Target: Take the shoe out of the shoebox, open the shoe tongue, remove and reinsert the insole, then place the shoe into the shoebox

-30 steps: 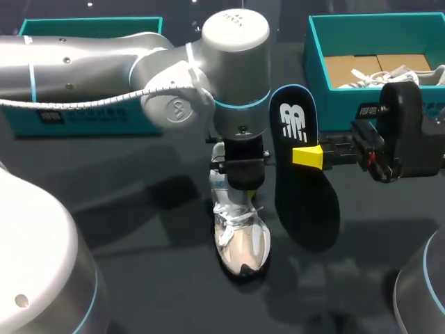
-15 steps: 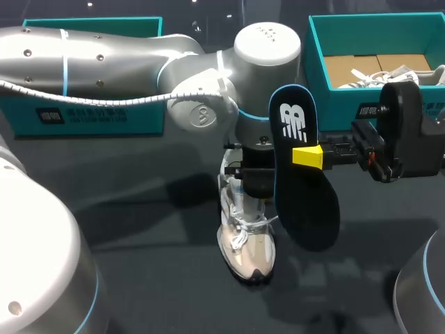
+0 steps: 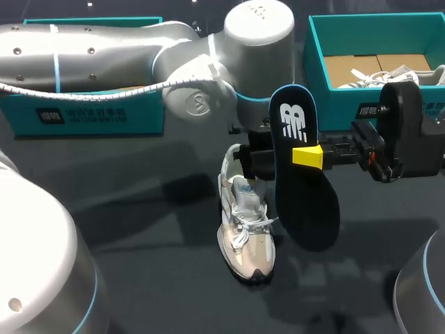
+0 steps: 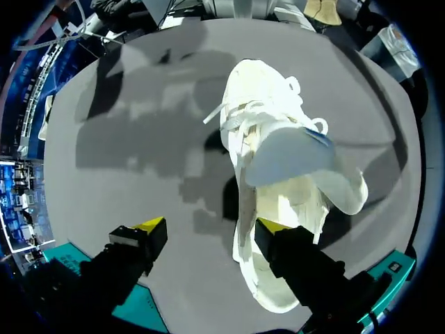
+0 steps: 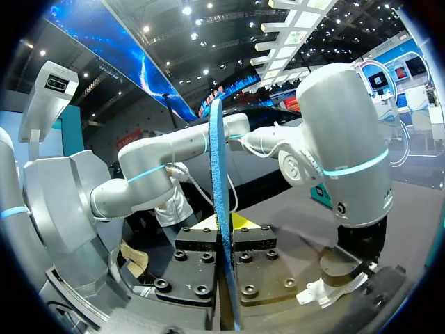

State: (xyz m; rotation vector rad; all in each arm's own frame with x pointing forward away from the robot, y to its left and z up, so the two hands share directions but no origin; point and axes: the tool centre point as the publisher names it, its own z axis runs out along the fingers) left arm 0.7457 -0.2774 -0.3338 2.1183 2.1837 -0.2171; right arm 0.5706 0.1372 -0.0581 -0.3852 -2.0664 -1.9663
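So, the insole (image 3: 304,188) is pinched upright in the right claw (image 3: 309,156), just right of the shoe (image 3: 245,229), presumably for feeding back in. The left claw (image 4: 208,225) is spread wide at the heel, and the shoe is stood mid-counter (image 3: 139,229).

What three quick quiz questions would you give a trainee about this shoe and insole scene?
1. True or false: the insole lies inside the sneaker.
2. Which arm's jaws are shut on the insole? A) left B) right C) neither
3. Fill in: the sneaker stands on the ____.
Key: 1 false, it is held up beside the sneaker; 2 B; 3 table.
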